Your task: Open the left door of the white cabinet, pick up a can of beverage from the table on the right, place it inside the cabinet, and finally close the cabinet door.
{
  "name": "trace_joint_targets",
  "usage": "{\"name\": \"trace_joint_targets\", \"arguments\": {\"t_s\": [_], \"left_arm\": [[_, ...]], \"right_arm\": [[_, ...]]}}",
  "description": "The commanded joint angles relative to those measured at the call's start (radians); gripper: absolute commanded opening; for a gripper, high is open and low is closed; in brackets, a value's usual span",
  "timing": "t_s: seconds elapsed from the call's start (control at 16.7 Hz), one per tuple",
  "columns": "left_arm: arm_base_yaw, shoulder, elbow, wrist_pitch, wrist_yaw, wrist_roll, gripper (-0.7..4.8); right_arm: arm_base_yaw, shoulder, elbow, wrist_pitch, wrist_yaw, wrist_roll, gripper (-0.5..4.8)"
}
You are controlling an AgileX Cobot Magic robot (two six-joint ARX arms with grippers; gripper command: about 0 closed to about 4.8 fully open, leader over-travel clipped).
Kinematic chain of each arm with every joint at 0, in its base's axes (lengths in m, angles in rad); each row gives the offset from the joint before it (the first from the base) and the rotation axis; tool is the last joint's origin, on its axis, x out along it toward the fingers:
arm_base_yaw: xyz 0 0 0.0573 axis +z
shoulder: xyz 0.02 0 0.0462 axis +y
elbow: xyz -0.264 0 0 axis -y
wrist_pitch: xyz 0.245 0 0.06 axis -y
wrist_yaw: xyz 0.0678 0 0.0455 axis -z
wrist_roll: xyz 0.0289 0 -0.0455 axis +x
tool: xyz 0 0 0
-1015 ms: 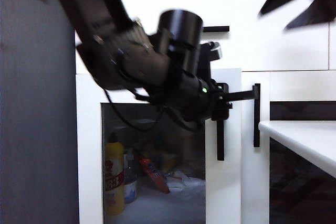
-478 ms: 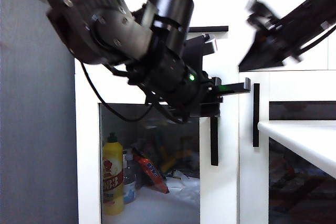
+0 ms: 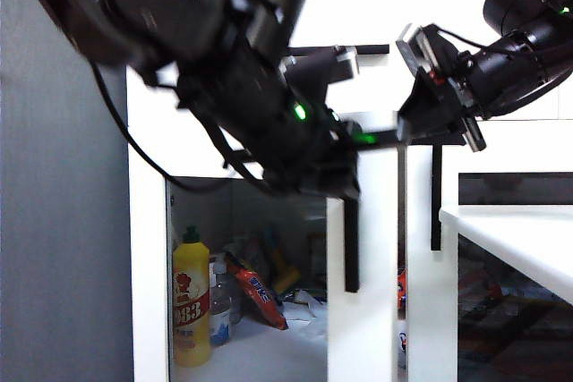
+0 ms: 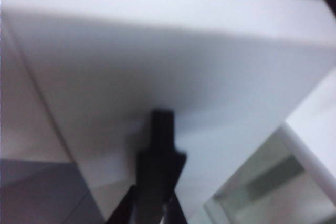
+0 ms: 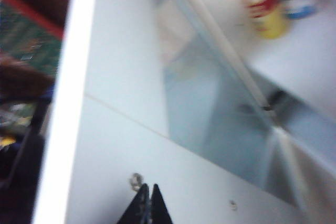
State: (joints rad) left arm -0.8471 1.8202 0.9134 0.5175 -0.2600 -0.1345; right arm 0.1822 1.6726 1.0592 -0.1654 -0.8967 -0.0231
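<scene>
Left claw point(image 3: 372, 139) clamped on the handle of the left door point(image 3: 363, 292), swung partly open on the white cabinet point(image 3: 148, 248). Right claw point(image 5: 148, 203) pinched shut, empty, beside that door's top corner. Yellow bottle point(image 3: 191, 306) inside, label partly readable; can of beverage unseen, worktop point(image 3: 510, 237) at right.

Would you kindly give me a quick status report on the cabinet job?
Left gripper closed on handle of left door, door partly open. Right gripper shut, empty, close to door's inner face. Can not in sight. Yellow bottle inside cabinet.

Exterior view faces the white cabinet point(image 3: 376, 15) front; both blurred wrist views crowd the left door point(image 4: 173, 66)
</scene>
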Motion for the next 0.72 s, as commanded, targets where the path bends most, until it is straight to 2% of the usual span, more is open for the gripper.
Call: {"name": "trace_joint_targets", "arguments": {"t_s": [0.06,0.42,0.72], "left_arm": [[0.024,-0.145,0.019,0.143,-0.163,-0.015,-0.05],[0.026,-0.429,0.019,0.140,-0.162,-0.015,-0.05],[0.034,-0.736,0.019,0.071,-0.171,-0.015,-0.05]], "right_arm": [[0.026,-0.006,0.003,-0.029,-0.076,-0.003,-0.01],[0.114,-0.005,0.000,-0.048,-0.130,-0.006,-0.01],[0.266,-0.005,0.000,-0.070,-0.098,-0.002,-0.01]]}}
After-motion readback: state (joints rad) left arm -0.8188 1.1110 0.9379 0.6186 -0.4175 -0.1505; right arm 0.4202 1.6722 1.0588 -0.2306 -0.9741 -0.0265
